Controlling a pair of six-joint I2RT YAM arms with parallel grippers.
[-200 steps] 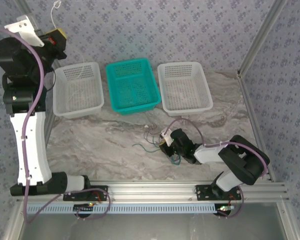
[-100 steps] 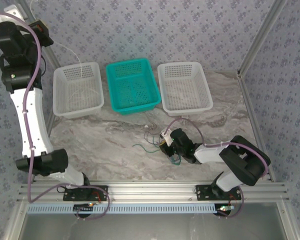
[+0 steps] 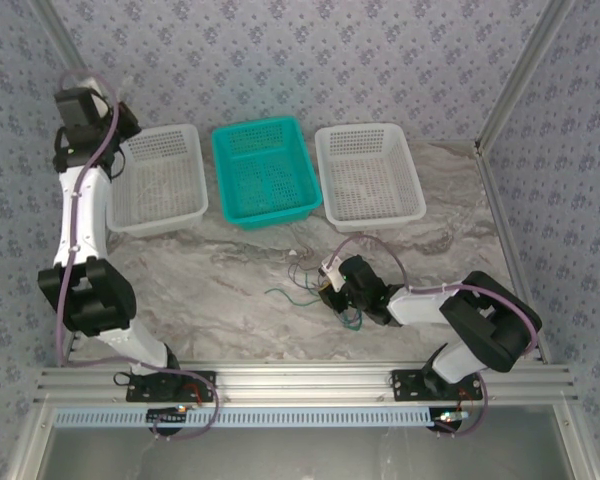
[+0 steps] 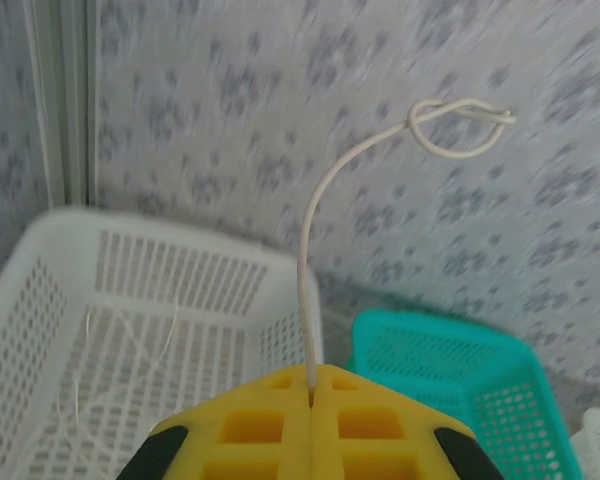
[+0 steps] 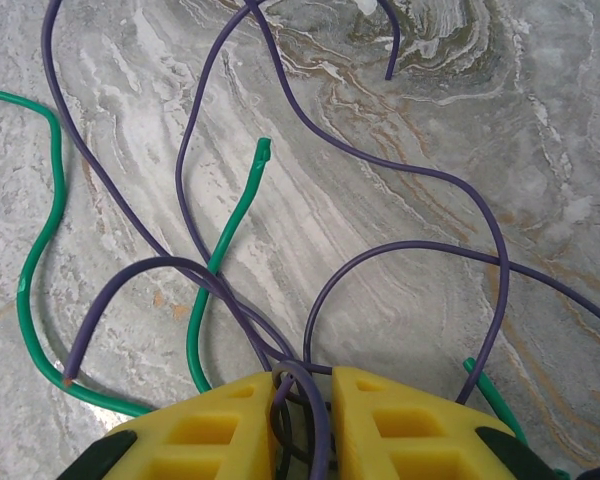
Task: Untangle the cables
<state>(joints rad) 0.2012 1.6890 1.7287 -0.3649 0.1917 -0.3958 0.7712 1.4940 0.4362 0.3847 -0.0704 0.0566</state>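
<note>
Left wrist view, left gripper [image 4: 310, 385] clamped on pale wire [image 4: 320, 210] above white basket [image 4: 180, 235] holding pale strand [image 4: 80, 370], right gripper [image 5: 302, 390] pinching tangled cables [image 5: 242, 200]

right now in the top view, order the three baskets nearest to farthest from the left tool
1. Left white basket, just beside the left tool.
2. Teal basket, middle.
3. Right white basket, far right.
</note>
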